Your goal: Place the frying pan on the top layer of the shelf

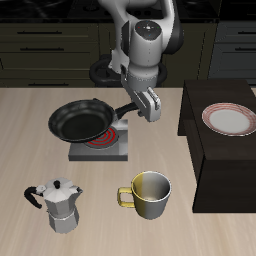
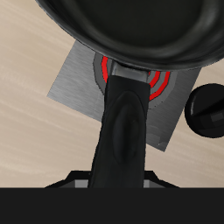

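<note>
Gripper (image 1: 143, 108) clamping frying pan (image 1: 82, 121) handle, raised above burner plate (image 1: 98, 149)

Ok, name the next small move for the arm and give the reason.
Probably carry the frying pan slightly sideways, away from the shelf, keeping it raised. The gripper appears closed on its handle, the pan hangs above the burner plate, and the shelf top already holds a plate.

Pale, light wooden tabletop with faint grain lines (image 1: 40, 120) under everything, bright and evenly lit (soft shadows only). Behind it, a row of dark, almost black kitchen cabinets with thin dark handles (image 1: 45, 45) along the back wall. Drawers there too, stacked at one end (image 1: 232, 45). Above the cabinets, a thin strip of shiny black countertop (image 1: 60, 10). No windows or floor showing.
</note>
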